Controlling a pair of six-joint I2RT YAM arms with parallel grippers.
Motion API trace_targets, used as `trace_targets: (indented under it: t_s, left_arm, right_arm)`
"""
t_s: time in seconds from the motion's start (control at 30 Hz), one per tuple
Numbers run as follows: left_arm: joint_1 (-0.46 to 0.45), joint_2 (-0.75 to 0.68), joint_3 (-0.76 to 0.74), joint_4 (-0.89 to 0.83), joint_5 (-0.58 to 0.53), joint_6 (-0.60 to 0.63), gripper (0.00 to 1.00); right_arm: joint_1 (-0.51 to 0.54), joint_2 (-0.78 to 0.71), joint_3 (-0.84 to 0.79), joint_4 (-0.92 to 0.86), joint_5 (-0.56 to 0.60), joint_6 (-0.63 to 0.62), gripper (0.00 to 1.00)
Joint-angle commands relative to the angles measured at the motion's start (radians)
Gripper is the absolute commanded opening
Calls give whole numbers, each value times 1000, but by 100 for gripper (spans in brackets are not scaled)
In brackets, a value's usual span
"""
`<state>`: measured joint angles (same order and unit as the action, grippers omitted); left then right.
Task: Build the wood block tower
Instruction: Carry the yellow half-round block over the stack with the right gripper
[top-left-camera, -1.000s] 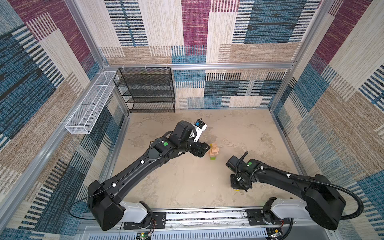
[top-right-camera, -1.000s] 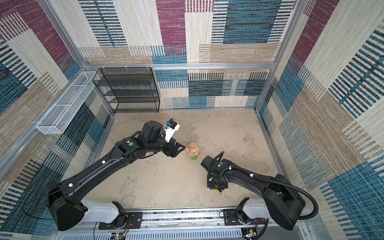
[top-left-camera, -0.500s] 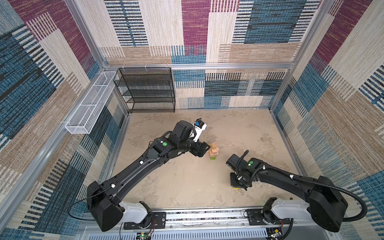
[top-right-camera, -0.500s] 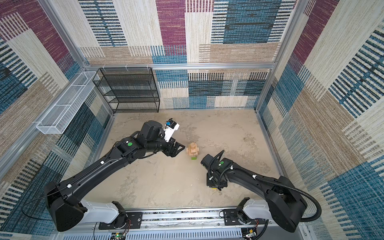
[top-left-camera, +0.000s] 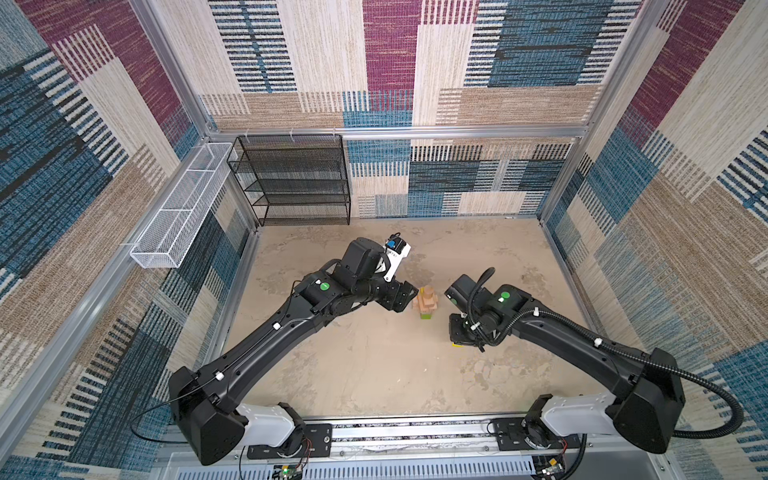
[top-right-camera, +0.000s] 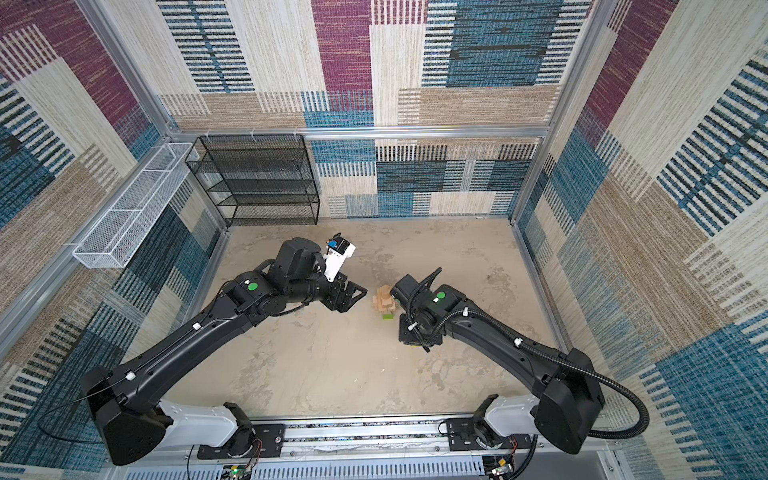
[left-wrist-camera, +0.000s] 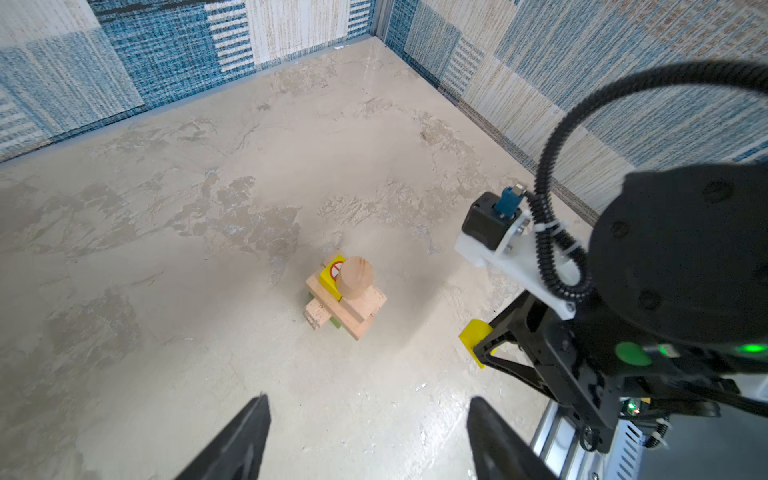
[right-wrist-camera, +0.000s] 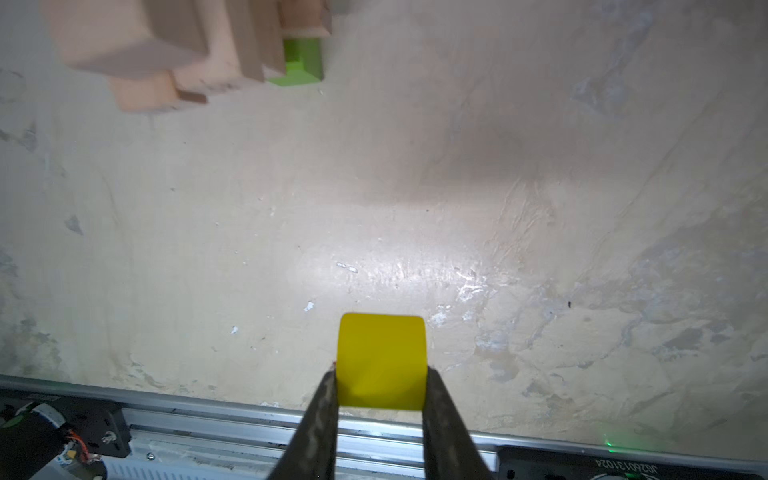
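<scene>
The wood block tower (left-wrist-camera: 345, 297), a tan round piece (left-wrist-camera: 354, 277) on top, stood on the floor (left-wrist-camera: 166, 249). The left gripper (left-wrist-camera: 368, 401) was near the tower, its fingers (left-wrist-camera: 245, 432) apart, holding nothing. The right gripper (right-wrist-camera: 380, 374) was near the tower's other side, squeezed tight on a yellow cylinder (right-wrist-camera: 381, 357).

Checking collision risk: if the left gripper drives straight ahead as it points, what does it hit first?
Probably the wood block tower, dead ahead of the left gripper; height unclear.
</scene>
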<state>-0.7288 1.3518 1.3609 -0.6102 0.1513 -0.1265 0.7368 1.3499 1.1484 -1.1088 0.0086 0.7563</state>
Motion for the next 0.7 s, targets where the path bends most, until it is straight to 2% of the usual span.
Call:
trace_targets:
  t_s: [0.0, 0.27, 0.67]
  left_arm:
    - [1, 2, 20, -67, -79, 2, 79]
    - [7, 43, 28, -145, -35, -15, 79]
    - [55, 47, 3, -114, 69, -7, 79]
  right_arm:
    - [-7, 39, 102, -86, 14, -30, 0]
    - [-42, 176, 383, -215, 76, -103, 0]
    - [-63, 345, 624, -194, 116, -218, 0]
